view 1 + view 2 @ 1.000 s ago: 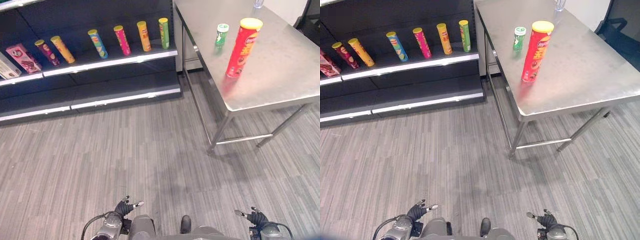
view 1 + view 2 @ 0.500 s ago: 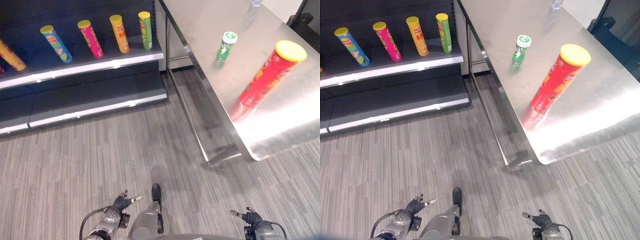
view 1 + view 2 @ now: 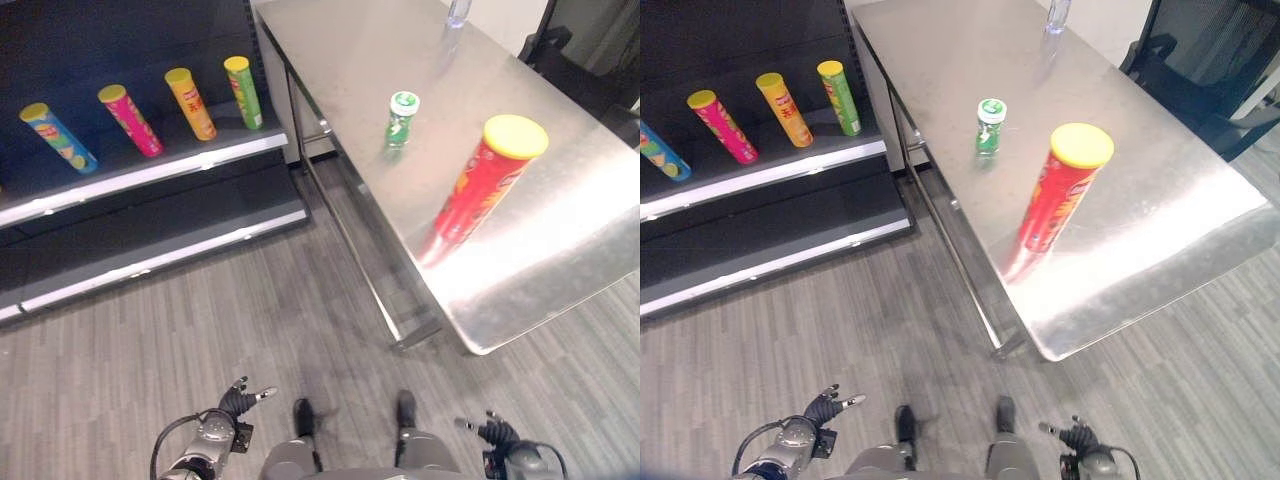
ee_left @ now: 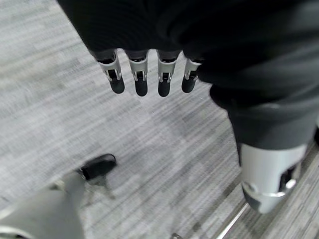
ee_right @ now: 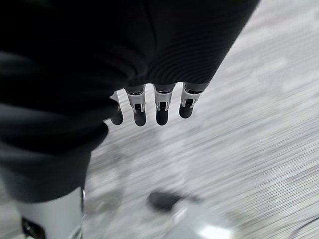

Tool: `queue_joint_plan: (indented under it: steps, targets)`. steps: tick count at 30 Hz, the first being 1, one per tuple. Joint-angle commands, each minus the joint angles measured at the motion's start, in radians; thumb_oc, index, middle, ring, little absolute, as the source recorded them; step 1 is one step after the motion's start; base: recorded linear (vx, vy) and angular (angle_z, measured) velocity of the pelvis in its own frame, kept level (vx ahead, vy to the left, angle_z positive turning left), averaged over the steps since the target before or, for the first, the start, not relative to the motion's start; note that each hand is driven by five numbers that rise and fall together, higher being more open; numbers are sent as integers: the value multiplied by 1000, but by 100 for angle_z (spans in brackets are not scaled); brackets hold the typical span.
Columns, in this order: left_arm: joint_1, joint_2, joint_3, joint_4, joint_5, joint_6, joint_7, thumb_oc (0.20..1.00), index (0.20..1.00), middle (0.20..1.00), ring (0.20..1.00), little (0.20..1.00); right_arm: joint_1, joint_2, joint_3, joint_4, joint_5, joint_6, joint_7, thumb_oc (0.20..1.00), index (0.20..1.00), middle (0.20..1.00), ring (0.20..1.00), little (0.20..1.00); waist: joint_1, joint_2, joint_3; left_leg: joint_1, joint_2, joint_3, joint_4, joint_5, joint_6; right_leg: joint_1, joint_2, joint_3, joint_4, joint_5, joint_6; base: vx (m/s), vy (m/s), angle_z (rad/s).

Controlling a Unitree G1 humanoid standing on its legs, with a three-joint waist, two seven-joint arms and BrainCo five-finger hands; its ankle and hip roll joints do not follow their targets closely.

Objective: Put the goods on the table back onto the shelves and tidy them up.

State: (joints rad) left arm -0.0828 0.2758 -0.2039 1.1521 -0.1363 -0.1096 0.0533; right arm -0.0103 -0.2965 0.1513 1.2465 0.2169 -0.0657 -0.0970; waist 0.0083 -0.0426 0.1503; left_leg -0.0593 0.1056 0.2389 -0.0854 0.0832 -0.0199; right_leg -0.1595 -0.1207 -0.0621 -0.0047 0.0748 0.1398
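Shelf unit [image 3: 150, 175], far left: dark, two white-edged tiers. Upper tier carries four cans standing upright, L to R: blue can [image 3: 58, 138], pink can [image 3: 129, 120], orange can [image 3: 190, 103], green can [image 3: 243, 92]. Green one sits close to the shelf's right end. Lower tier [image 3: 160, 250] bare where visible.

Left hand [image 3: 236, 402]: low, near the view's bottom edge, over grey plank floor [image 3: 200, 340]. Its wrist view shows fingers [image 4: 141, 82] straight, side by side, with small gaps between them, thumb apart; nothing held.

Floor betw. shelf front and table is open, no obstruction seen.

Table [image 3: 560, 270]: steel top, right of shelf, its near-left edge running diagonally toward the shelf's right end; a narrow gap between the two. Near corner juts out over the floor. Table leg [image 3: 415, 330] under that edge.

On table: small green bottle [image 3: 401, 118], upright, near the left edge. Tall red can [image 3: 486, 188], yellow lid, upright, farther right, close to the near-left edge. The two are apart. Clear bottle [image 3: 458, 12] at the far end. Dark chair [image 3: 1200, 60] beyond the table's far-right side.

Right hand [image 3: 493, 433]: low at bottom right, over floor. Fingers [image 5: 160, 107] straight, in a row with slight gaps, empty.
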Motion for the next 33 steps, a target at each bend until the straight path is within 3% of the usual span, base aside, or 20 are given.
queue_joint_plan:
  steps: [1,4,8,9,10,11,13,16,17,18,20,23,24,26,33]
  targets:
    - [-47,14,9,30,10,-18,2,1000,1000,1000,1000,1000,1,-43,-45,29,43,0,-14,1000,1000,1000,1000,1000,-2,2,9,32,-24,35,99,-133,-65,66,37,-27,44,-164,69,75,-36,-14]
    - [-45,19,23,31,2,-16,1,1000,1000,1000,1000,1000,14,-66,-101,40,76,-2,-25,1000,1000,1000,1000,1000,-9,1,8,51,-17,35,84,-131,-71,88,44,-34,36,-168,66,74,-47,-10]
    - [-20,51,54,16,37,-11,-26,1000,1000,1000,1000,1000,67,-269,-325,-14,129,-13,-54,1000,1000,1000,1000,1000,-27,1,-7,88,-4,50,69,-137,-84,129,47,-42,28,-181,72,90,-19,-3]
    - [-20,51,54,16,37,-11,-25,1000,1000,1000,1000,1000,67,-269,-326,-15,128,-13,-54,1000,1000,1000,1000,1000,-26,1,-10,83,-3,51,69,-135,-84,125,48,-41,26,-177,71,56,10,-1]
    - [-15,47,58,19,48,-11,-28,1000,1000,1000,1000,1000,79,-343,-398,-73,135,-24,-75,1000,1000,1000,1000,1000,-32,1,-16,91,-2,53,66,-137,-87,133,47,-41,24,-179,74,55,21,1]
    - [-5,32,72,14,69,-10,-28,1000,1000,1000,1000,1000,105,-447,-484,-256,85,-44,-124,1000,1000,1000,1000,1000,-41,4,-22,100,0,58,62,-140,-90,142,46,-40,20,-181,77,80,36,-2]
    - [1,23,80,14,80,-7,-27,1000,1000,1000,1000,1000,118,-497,-538,-376,54,-54,-142,1000,1000,1000,1000,1000,-45,5,-26,103,1,63,61,-141,-91,143,46,-40,20,-183,79,31,22,-7]
    - [13,11,84,5,74,-14,-36,1000,1000,1000,1000,1000,57,-671,-623,-677,10,-128,-154,1000,1000,1000,1000,1000,-46,6,-32,121,9,74,59,-147,-96,152,49,-31,28,-193,81,19,4,-19]
    - [12,11,84,5,74,-14,-36,1000,1000,1000,1000,1000,58,-671,-625,-679,9,-127,-154,1000,1000,1000,1000,1000,-45,6,-33,118,9,75,59,-143,-96,148,49,-30,27,-189,80,19,-26,-16]
    - [19,11,84,-12,67,-20,-46,1000,1000,1000,1000,1000,11,-734,-622,-805,14,-161,-129,1000,1000,1000,1000,1000,-39,6,-37,122,14,79,57,-140,-101,151,52,-33,29,-191,79,11,-30,-3]
    - [32,17,73,-38,64,-30,-60,1000,1000,1000,1000,1000,-41,-780,-604,-935,48,-207,-80,1000,1000,1000,1000,1000,-27,4,-42,126,19,81,56,-137,-105,159,53,-35,29,-194,78,8,-20,1]
    - [41,19,67,-49,63,-34,-67,1000,1000,1000,1000,1000,-100,-809,-562,-982,69,-227,-49,1000,1000,1000,1000,1000,-21,4,-43,131,23,81,55,-134,-109,165,54,-38,29,-196,77,1,-24,-2]
    - [55,14,40,-63,69,-41,-84,1000,1000,1000,1000,1000,-213,-854,-458,-1097,118,-250,28,1000,1000,1000,1000,1000,-2,1,-54,134,29,80,53,-127,-115,175,55,-49,25,-198,76,-6,-35,4]
    - [62,9,25,-67,68,-45,-90,1000,1000,1000,1000,1000,-271,-865,-391,-1162,160,-257,86,1000,1000,1000,1000,1000,12,1,-58,136,31,81,52,-123,-117,186,56,-58,23,-199,74,7,-24,2]
    - [81,-7,14,-52,57,-49,-93,1000,1000,1000,1000,1000,-467,-866,-125,-1220,303,-243,213,1000,1000,1000,1000,1000,44,1,-63,135,40,71,49,-112,-126,207,53,-88,21,-203,69,3,-22,14]
